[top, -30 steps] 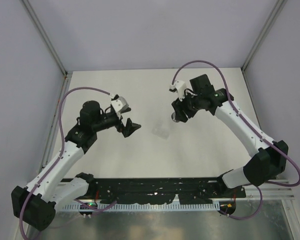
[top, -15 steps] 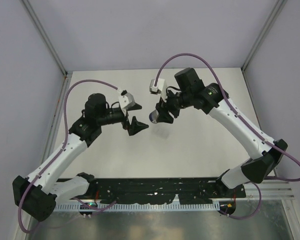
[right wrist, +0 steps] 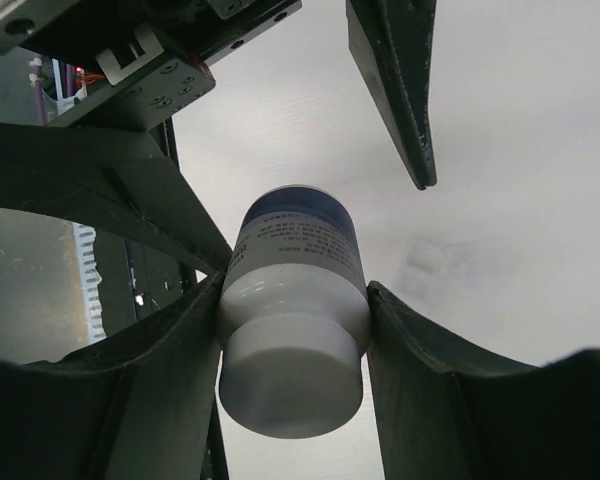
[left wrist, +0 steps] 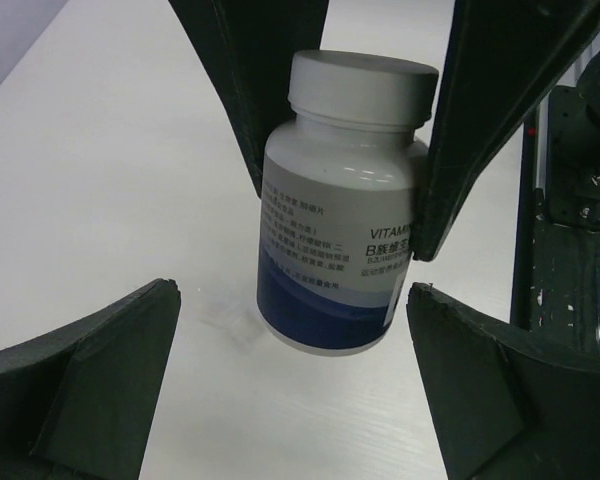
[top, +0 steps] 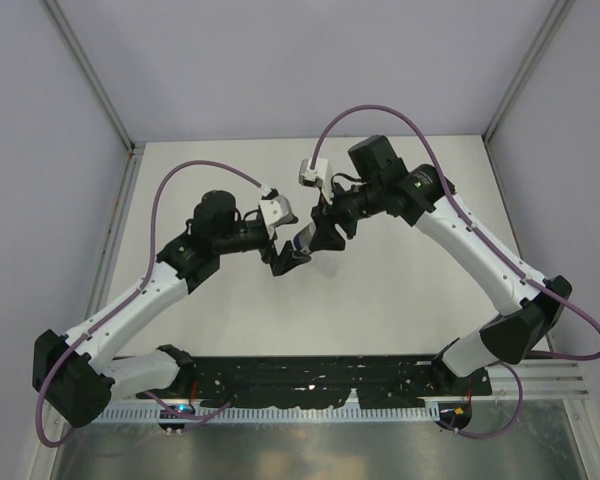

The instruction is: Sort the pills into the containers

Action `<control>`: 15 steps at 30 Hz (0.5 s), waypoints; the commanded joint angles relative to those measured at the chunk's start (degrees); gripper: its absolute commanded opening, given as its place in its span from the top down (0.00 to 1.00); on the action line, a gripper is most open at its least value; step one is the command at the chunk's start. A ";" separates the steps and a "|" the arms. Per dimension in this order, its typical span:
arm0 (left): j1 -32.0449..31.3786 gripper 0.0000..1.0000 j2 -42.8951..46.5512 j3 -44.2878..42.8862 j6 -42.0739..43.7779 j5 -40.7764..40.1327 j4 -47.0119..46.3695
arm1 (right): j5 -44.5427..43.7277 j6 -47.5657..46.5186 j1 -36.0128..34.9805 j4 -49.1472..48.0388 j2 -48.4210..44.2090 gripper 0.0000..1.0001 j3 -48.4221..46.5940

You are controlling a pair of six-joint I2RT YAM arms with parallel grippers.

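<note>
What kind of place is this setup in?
Likely a robotics lab test cell: a white table boxed in by plain panels on metal posts, with the left arm and right arm bolted to a rail.

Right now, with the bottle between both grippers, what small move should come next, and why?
Probably close the left gripper on the lower body of the bottle. The right gripper clamps the bottle just below its cap, and the open left fingers stand on either side of the bottle's base without touching it. A second grip would likely steady it for opening.
</note>
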State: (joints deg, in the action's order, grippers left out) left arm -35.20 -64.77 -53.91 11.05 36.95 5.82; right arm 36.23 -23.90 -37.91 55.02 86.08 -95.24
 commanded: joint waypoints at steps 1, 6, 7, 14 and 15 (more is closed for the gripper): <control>-1.27 0.00 -0.27 -2.16 0.64 -3.99 -4.42 | 3.59 2.37 0.03 -1.41 0.49 0.94 -2.41; -2.24 0.00 -0.62 -1.90 0.91 -4.43 -4.51 | 4.11 3.16 0.03 -1.76 0.93 0.94 -2.58; -2.41 0.01 -0.62 -1.99 0.90 -4.34 -4.51 | 4.20 3.25 0.03 -1.76 1.10 0.94 -2.58; -3.30 0.15 -0.62 -1.11 1.69 -4.52 -4.24 | 4.47 4.04 0.12 -1.85 1.54 0.94 -3.46; -3.30 0.17 -0.70 -1.11 1.70 -4.34 -4.07 | 4.38 3.95 0.12 -1.94 1.54 0.94 -3.46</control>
State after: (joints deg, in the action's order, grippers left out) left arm -38.00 -65.49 -53.91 11.42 32.91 4.38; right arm 38.94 -20.97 -37.82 54.94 87.90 -95.74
